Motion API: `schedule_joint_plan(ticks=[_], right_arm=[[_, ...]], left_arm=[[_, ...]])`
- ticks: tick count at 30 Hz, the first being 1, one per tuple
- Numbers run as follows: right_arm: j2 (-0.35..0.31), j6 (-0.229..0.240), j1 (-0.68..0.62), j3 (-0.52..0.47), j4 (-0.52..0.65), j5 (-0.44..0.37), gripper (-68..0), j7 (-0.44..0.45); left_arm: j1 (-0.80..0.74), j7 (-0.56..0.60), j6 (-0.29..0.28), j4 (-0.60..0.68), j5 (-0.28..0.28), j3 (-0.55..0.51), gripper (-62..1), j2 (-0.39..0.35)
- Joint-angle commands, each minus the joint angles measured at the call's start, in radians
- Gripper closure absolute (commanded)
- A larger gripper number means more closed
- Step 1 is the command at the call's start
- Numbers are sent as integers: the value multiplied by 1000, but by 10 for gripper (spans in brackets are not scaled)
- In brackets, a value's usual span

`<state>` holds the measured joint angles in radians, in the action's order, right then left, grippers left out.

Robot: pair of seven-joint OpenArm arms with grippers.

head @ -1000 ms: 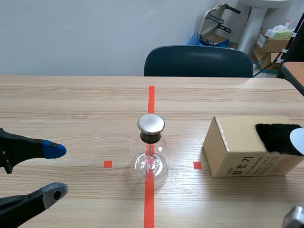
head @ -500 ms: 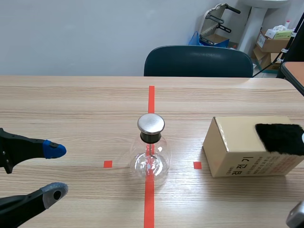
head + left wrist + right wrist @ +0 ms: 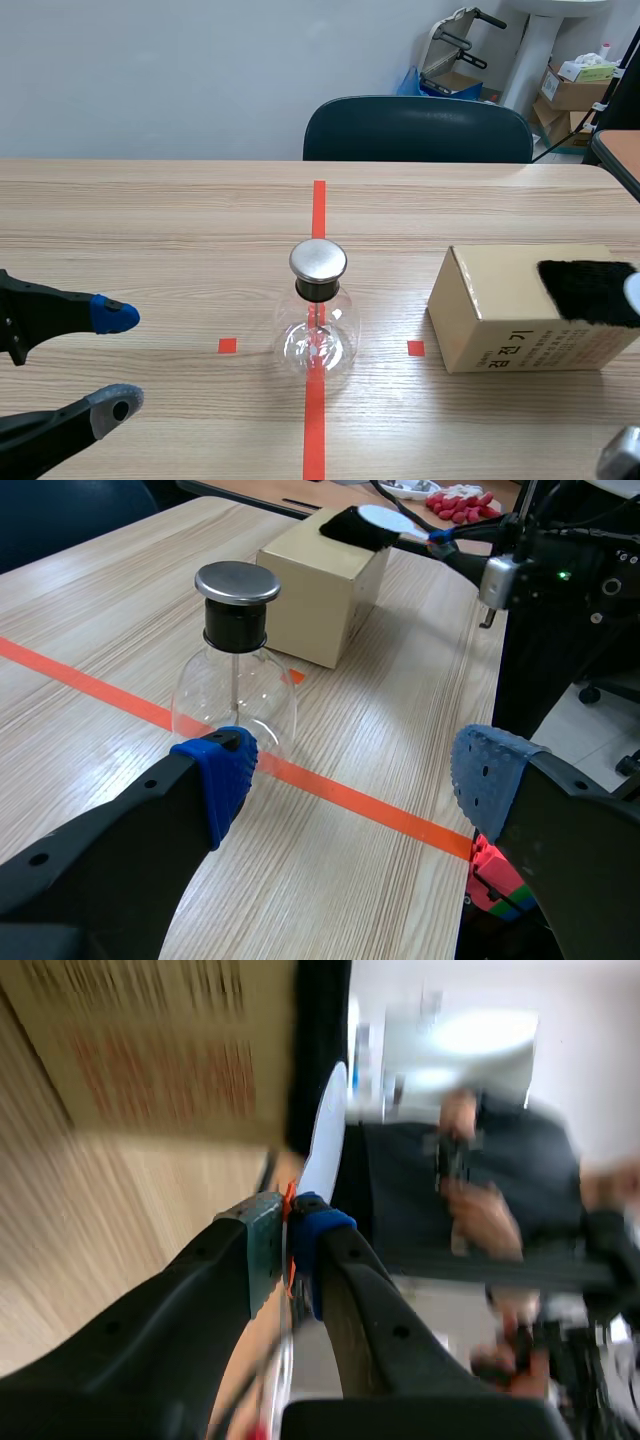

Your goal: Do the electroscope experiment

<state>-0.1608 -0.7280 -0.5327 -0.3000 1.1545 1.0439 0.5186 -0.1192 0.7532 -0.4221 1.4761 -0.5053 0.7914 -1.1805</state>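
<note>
L gripper hangs well above the table at my near-left, fingers wide apart w/ nothing between them, well short of the flask. It's parked, no job for it that I can see.

Centre: the electroscope flask stands upright on the red tape line, metal cap on top, nothing touching it.

Right of it, apart from the flask, is the cardboard box w/ a black fur pad on its top. The white disc lies against that fur. R gripper has its fingers closed on the disc's thin handle, pads nearly meeting.

My read: we're at the charging step, disc on fur. Next I'd need to lift the disc off the pad and carry it across to the cap w/o brushing the box or table, approx level w/ the cap top, approach slow so the flask isn't knocked.
</note>
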Motion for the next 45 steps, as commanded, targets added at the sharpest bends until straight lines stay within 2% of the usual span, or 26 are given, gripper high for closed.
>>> schedule_joint_plan(ticks=[1, 3, 7, 9, 11, 15, 17, 19, 23, 25, 27, 31, 33, 34, 36, 41, 43, 45], right_arm=[[-11, -8, -4, -8, 5, -4, -17, -1], [-11, -8, -2, -8, 5, -3, -17, 47], [-11, -3, -2, -7, 5, 0, -17, 286], [-6, -4, -2, -3, 5, 0, -17, 342], [6, -4, -3, -3, 5, -1, -17, 285], [11, -4, -5, -3, 5, -1, -17, 60], [5, -5, -4, -3, 5, 0, -17, 18], [0, -4, -4, -3, 5, 1, -17, 62], [0, -4, -2, -3, 5, 1, -17, 281], [2, -4, -2, -2, 5, 0, -17, 342], [4, -5, -5, -3, 5, 0, -17, 303], [4, -5, -5, -5, 5, 0, -17, 53], [3, -5, -4, -5, 5, 0, -17, -3], [3, -5, -4, -7, 5, 1, -17, 1], [3, -4, -4, -6, 5, 4, -17, 64], [3, -4, -4, -6, 5, 5, -17, 342], [3, -4, -5, -6, 5, 3, -17, 344], [3, -5, -5, -7, 5, 3, -17, 259]], left_arm=[[0, 18, -6, 11, -7, -8, -432, 2], [0, 18, -6, 11, -7, -8, -432, 2], [0, 18, -6, 11, -7, -8, -432, 2], [0, 18, -6, 11, -7, -8, -432, 2], [0, 17, -6, 11, -7, -8, -432, 2], [0, 18, -6, 11, -7, -8, -432, 2], [0, 18, -6, 11, -7, -8, -432, 2], [0, 17, -6, 11, -7, -8, -432, 2], [0, 16, -6, 11, -7, -8, -432, 2], [0, 14, -6, 11, -7, -8, -432, 2], [0, 14, -6, 11, -7, -8, -432, 2], [0, 14, -6, 11, -7, -8, -432, 2], [0, 13, -6, 11, -7, -8, -432, 2], [0, 13, -6, 11, -7, -8, -433, 2], [0, 13, -6, 11, -7, -8, -433, 2], [0, 13, -6, 11, -7, -8, -433, 2], [0, 13, -6, 11, -7, -8, -433, 2], [0, 13, -6, 11, -7, -8, -433, 2]])
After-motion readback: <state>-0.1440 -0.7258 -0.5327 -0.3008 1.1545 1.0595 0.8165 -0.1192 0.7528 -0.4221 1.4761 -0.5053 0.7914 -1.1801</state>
